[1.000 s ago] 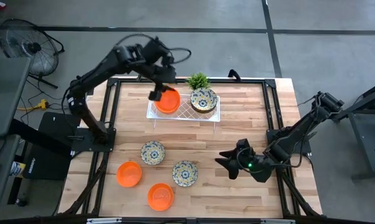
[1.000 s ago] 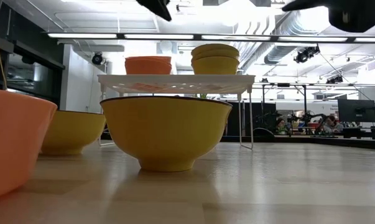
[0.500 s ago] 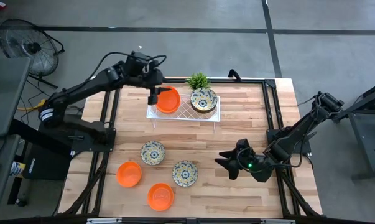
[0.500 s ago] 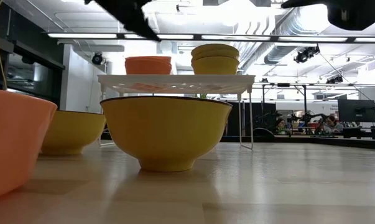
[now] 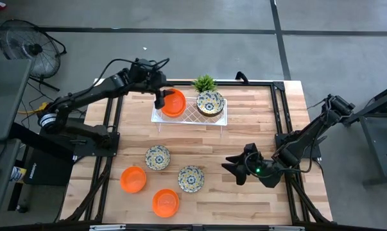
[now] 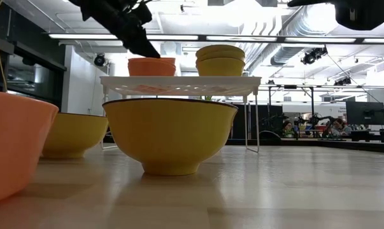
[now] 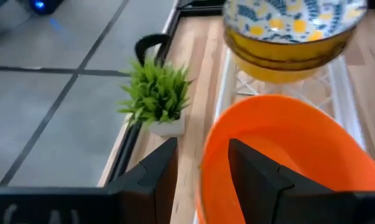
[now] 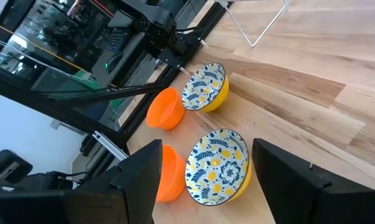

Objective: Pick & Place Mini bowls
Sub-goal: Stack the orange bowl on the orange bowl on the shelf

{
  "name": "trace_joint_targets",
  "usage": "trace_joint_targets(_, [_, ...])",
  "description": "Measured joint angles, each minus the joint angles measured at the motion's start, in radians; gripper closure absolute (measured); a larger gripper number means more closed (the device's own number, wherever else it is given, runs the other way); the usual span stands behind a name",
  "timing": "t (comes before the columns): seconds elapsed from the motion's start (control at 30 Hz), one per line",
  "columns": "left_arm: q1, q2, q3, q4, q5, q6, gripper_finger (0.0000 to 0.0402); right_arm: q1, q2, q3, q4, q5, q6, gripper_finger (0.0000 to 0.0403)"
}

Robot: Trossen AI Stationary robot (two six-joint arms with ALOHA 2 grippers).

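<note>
From above, the left pincer [image 5: 159, 99] sits at the orange stack [image 5: 174, 104] on the tray [image 5: 190, 117]; the right pincer [image 5: 235, 168] hangs spread and empty over the tabletop [image 5: 244, 128]. The left wrist view shows its fingers [image 7: 252, 180] straddling the orange rim, not pressing it, with the floral stack [image 7: 293, 34] cut off. The low view crops the near orange bowl.

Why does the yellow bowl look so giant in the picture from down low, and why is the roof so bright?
Low view: the patterned bowl sits close to the camera, so it looms large, and the orange bowl at the edge even larger; the ceiling lights glare white. High view: the same bowls look small and evenly lit.
</note>
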Motion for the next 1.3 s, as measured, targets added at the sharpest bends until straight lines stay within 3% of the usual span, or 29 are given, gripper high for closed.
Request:
trace_joint_targets(0.3, [0.000, 0.000, 0.000, 0.005, -0.058, -0.052, 0.0263, 0.000, 0.000, 0.000, 0.006, 0.000, -0.001, 0.0167])
trace_joint_targets(0.8, [0.000, -0.042, 0.000, 0.034, -0.055, -0.097, 0.0266, 0.000, 0.000, 0.000, 0.006, -0.019, -0.008, 0.0167])
trace_joint_targets(0.93, [0.000, -0.053, 0.001, 0.026, -0.114, -0.122, 0.0302, 0.000, 0.000, 0.000, 0.005, -0.018, -0.011, 0.0167])
trace_joint_targets(1.07, [0.000, -0.053, 0.001, 0.025, -0.145, -0.158, 0.0383, 0.000, 0.000, 0.000, 0.005, -0.013, -0.019, 0.0167])
trace_joint_targets(1.3, [-0.064, -0.037, 0.001, 0.033, -0.226, -0.185, 0.0399, 0.000, 0.000, 0.000, 0.003, 0.003, -0.033, 0.0167])
